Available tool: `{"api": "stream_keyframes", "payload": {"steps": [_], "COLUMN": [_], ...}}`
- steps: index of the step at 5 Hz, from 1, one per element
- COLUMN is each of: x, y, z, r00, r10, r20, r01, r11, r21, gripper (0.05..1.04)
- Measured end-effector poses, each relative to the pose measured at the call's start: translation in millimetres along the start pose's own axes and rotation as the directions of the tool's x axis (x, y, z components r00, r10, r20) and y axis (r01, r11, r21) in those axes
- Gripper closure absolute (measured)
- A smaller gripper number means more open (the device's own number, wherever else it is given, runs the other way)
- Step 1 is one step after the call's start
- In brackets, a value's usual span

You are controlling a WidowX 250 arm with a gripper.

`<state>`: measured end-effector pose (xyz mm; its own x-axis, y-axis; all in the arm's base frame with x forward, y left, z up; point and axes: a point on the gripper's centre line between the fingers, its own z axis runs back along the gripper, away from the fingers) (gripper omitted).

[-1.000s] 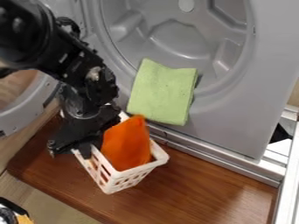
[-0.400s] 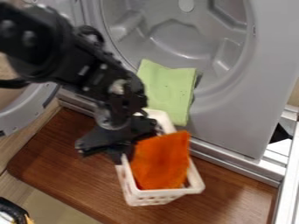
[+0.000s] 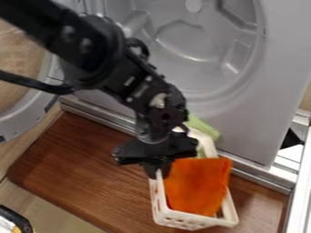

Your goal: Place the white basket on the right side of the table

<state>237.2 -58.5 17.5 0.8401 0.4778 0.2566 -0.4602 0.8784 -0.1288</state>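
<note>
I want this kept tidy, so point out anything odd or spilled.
The green cloth pokes up behind the white basket, by the grey panel, and looks astray; the orange cloth sits in the basket. I see nothing spilled.

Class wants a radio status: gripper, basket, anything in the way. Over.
Gripper holding white basket by left rim. Orange cloth inside. Green cloth near far end, possible snag.

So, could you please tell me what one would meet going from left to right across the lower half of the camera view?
Dark object in the corner → black gripper → orange cloth in the white basket → light metal rail.
</note>
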Motion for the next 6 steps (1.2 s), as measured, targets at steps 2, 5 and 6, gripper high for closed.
{"api": "stream_keyframes", "payload": {"steps": [2,5,6], "x": [-12.7,-15.1,-8.4], "y": [-28.5,-26.8,-21.9], "z": [-15.1,-30.4,-30.5], "r00": [0.985,0.977,0.984], "r10": [-0.169,-0.21,-0.172], "r20": [-0.03,-0.046,-0.048], "r01": [0.167,0.207,0.169], "r11": [0.984,0.976,0.984], "r21": [-0.064,-0.074,-0.059], "gripper": [0.987,0.955,0.781]}}
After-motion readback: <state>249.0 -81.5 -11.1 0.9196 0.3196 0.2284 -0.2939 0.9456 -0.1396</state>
